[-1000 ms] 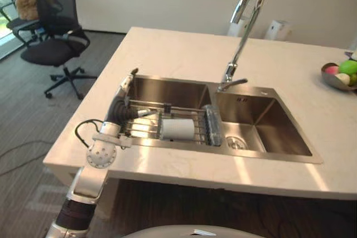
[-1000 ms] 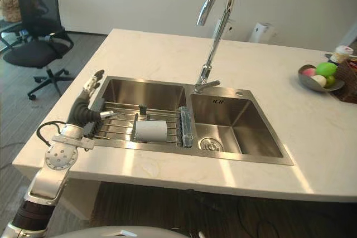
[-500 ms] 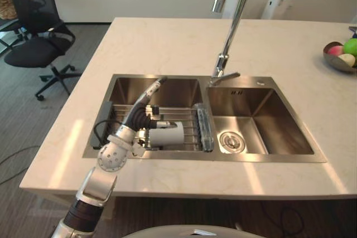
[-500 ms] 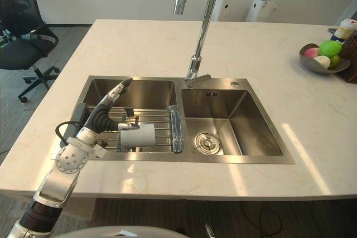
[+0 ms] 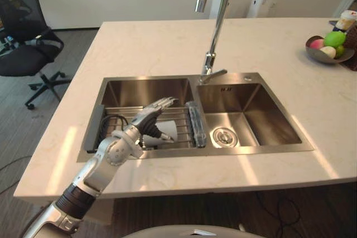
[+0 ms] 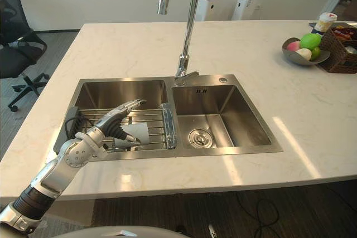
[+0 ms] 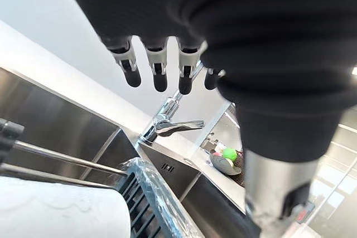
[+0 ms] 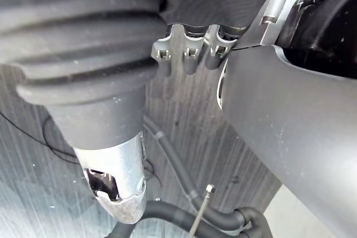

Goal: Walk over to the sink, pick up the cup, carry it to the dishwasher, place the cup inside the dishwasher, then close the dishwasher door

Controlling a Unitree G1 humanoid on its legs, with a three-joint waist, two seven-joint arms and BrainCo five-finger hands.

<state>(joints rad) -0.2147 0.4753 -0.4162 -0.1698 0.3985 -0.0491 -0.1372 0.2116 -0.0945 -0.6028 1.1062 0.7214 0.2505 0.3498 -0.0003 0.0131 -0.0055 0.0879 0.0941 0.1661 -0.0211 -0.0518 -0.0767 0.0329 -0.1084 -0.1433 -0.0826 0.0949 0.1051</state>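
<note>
Now at the pick-up step, the left hand [image 5: 146, 126] hovers spread wide over the cup [image 5: 168, 132] in the sink [image 5: 268, 116], at 7 o'clock from the faucet [image 5: 216, 37]; next its fingers must curl round it.

White cup [image 5: 167, 131], silver sink [image 5: 266, 116]

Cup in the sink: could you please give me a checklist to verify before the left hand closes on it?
1. Cup lies on its side on the rack in the sink's left basin: ok.
2. Left hand is above the cup: ok.
3. Left hand open, fingers straight: ok.
4. Fingers curled round the cup: not ok, not yet done.
5. Faucet apart from the left hand: ok.
6. Right hand away from the sink, over the floor: ok.
</note>
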